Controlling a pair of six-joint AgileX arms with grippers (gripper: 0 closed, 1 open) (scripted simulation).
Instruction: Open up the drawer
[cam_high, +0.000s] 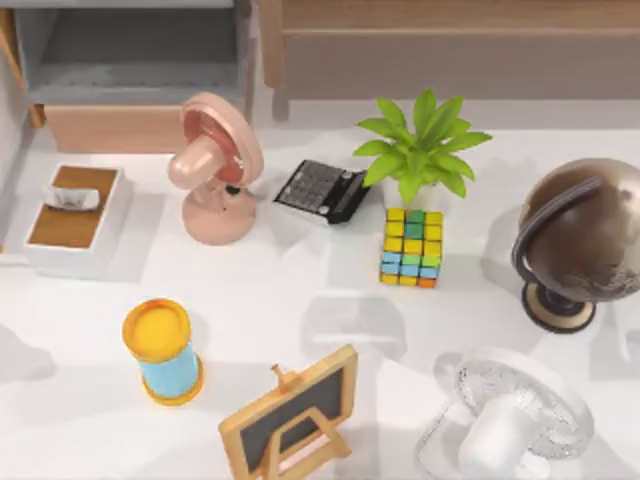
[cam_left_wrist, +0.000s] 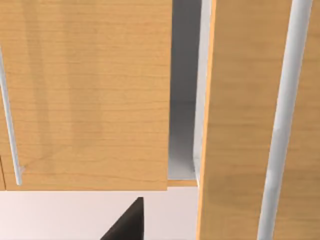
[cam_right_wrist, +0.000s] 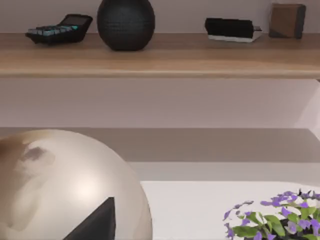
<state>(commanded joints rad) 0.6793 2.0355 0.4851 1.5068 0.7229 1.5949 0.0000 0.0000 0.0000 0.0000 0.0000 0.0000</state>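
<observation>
Dark and wedge-shaped, the tip of our left gripper (cam_left_wrist: 127, 222) sits at the lower edge of the left wrist view, nearest the lens; we cannot tell whether it is released or clenched. Beyond it stand orange-toned wooden panels (cam_left_wrist: 85, 95) with pale vertical rails (cam_left_wrist: 280, 115), and a grey gap between them. A like dark tip of our right gripper (cam_right_wrist: 95, 222) shows at the bottom of the right wrist view, state likewise unclear, in front of a pale globe (cam_right_wrist: 55, 185); purple flowers (cam_right_wrist: 280, 220) occupy the lower right, a shelf (cam_right_wrist: 160, 57) crosses above. In the top view, the drawer (cam_high: 130, 70) lies at the upper left of the frame, its grey interior exposed and its peach-wood front panel (cam_high: 110, 128) just behind the pink fan (cam_high: 215, 170). We judge it already pulled out, since its floor is visible from above. Elsewhere on the white table (cam_high: 320, 290) stand a tissue box (cam_high: 75, 215), calculator (cam_high: 322, 190), potted plant (cam_high: 420, 150), and colour cube (cam_high: 411, 246).
</observation>
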